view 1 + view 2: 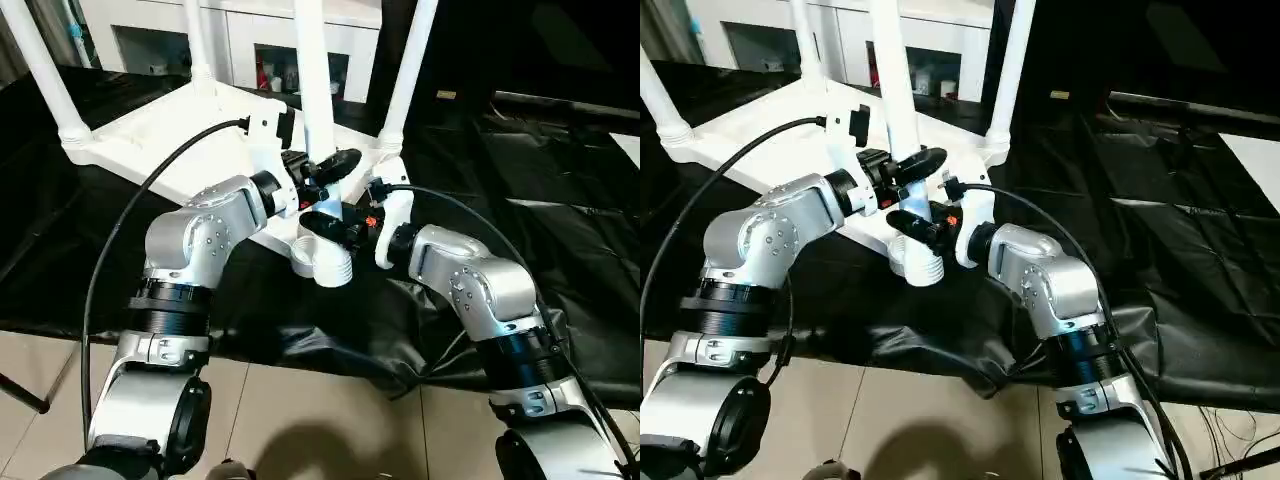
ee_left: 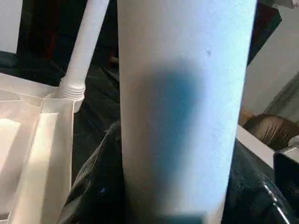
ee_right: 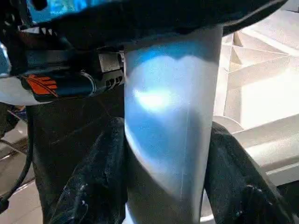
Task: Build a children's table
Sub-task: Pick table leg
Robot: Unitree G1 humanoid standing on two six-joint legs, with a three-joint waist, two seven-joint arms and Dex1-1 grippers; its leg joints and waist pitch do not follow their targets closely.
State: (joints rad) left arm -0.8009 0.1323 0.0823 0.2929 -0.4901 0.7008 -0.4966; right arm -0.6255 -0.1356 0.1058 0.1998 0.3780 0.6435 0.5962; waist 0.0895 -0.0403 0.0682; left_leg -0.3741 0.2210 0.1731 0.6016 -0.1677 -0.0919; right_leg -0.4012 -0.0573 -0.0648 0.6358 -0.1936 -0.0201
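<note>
The children's table lies upside down on a black cloth, its white ribbed underside (image 1: 140, 140) facing up. Three white legs (image 1: 45, 75) (image 1: 200, 50) (image 1: 410, 80) stand in the far corner sockets. A fourth leg (image 1: 312, 80) rises at the near corner socket (image 1: 325, 262). My left gripper (image 1: 328, 172) is closing on this leg, and my right gripper (image 1: 335, 228) is shut on it just below. In the left wrist view the leg (image 2: 182, 107) sits between the two black fingers (image 2: 93, 186). In the right wrist view the leg (image 3: 173, 126) is pressed between the fingers (image 3: 93, 182).
A white cabinet (image 1: 250, 50) with glass doors stands behind the table. The black cloth (image 1: 560, 200) spreads to the right and towards me, ending at a tiled floor (image 1: 300, 420). A black cable (image 1: 130, 220) loops over my left arm.
</note>
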